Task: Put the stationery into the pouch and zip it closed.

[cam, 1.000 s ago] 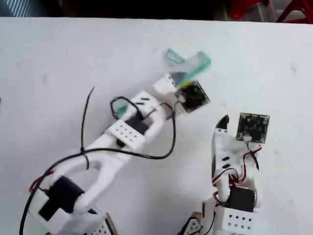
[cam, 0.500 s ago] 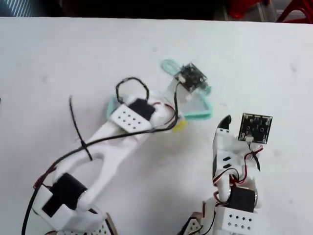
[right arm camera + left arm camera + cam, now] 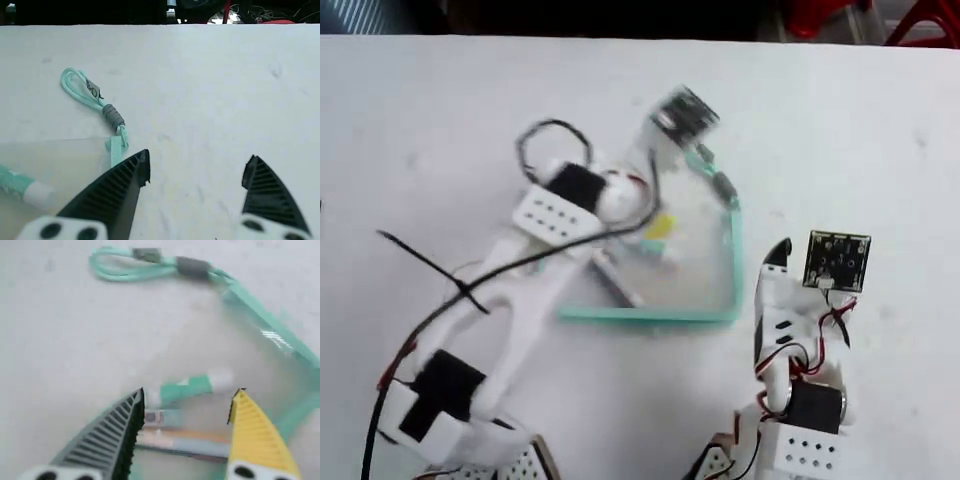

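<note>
Right claw (image 3: 197,159) sits nearest the arm bases. Its black fingers are spread wide w/ nothing btwn them and bare table (image 3: 225,90) underneath. It's just beside the pouch's corner, not touching it.

Next out, mid-table, the pouch (image 3: 650,316) lies flat, clear w/ teal edging. Seen thru the clear side there's a teal pen (image 3: 192,385) w/ a white cap. Beside it is a second pen (image 3: 185,444), paler, lying roughly parallel.

Left claw (image 3: 189,394) is over the pouch, one gray finger and one yellow, wide apart and gripping nothing. The teal pen shows in the gap. Can't tell if the tips touch the clear face, or if the zip is open or shut.

Farther out, the pouch's teal strap loop (image 3: 79,86) runs from the far corner via a gray collar (image 3: 113,116). It lies flat on the table, apart from both claws.
</note>
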